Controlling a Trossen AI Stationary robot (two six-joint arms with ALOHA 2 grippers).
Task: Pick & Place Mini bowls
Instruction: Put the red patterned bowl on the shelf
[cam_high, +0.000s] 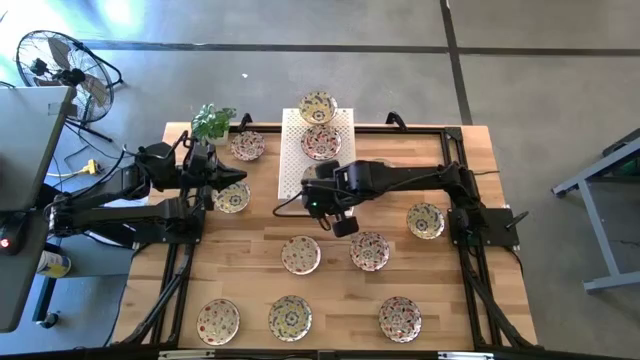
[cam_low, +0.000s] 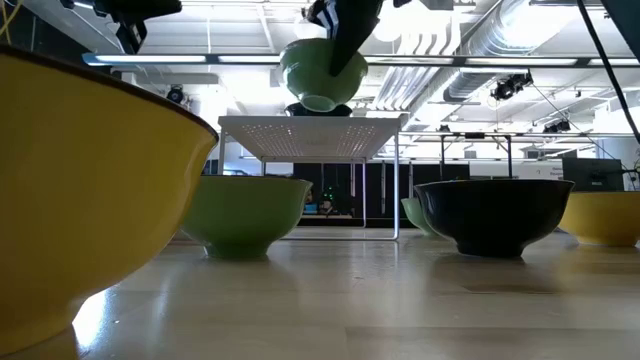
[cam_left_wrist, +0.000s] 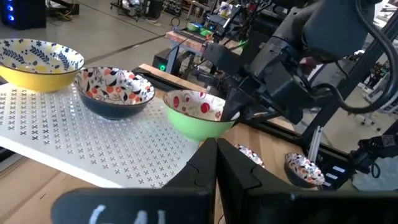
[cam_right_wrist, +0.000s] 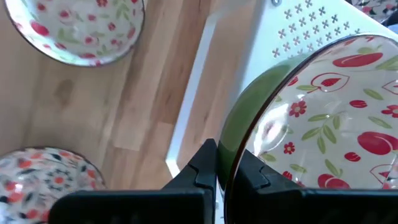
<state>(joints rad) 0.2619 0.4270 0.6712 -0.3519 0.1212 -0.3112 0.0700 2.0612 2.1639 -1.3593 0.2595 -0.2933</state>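
Observation:
The mini bowl in play is green outside, cream inside with red fruit and green leaves (cam_left_wrist: 199, 115). My right gripper (cam_right_wrist: 224, 168) is shut on it at the near edge of the white perforated block (cam_high: 300, 165); my arm hides it in the high view. A yellow bowl (cam_left_wrist: 38, 62) and a dark floral bowl (cam_left_wrist: 115, 90) stand on their bases on the block. My left gripper (cam_left_wrist: 216, 163) is shut on nothing, left of the block, above another bowl (cam_high: 232, 197). My right gripper pinches the green bowl's rim (cam_right_wrist: 229, 146), one finger outside the wall and one inside. The fingers come from above, slanting down. The bowl is upright at the block's near edge (cam_low: 322, 75); whether its base touches the block, I cannot tell.
More patterned bowls stand on the wooden table: two left of the block (cam_high: 247, 146), one at the right (cam_high: 425, 220), two in the middle (cam_high: 300, 255) (cam_high: 370, 250), three along the near edge (cam_high: 290, 318). A potted plant (cam_high: 212, 122) stands at the far left corner.

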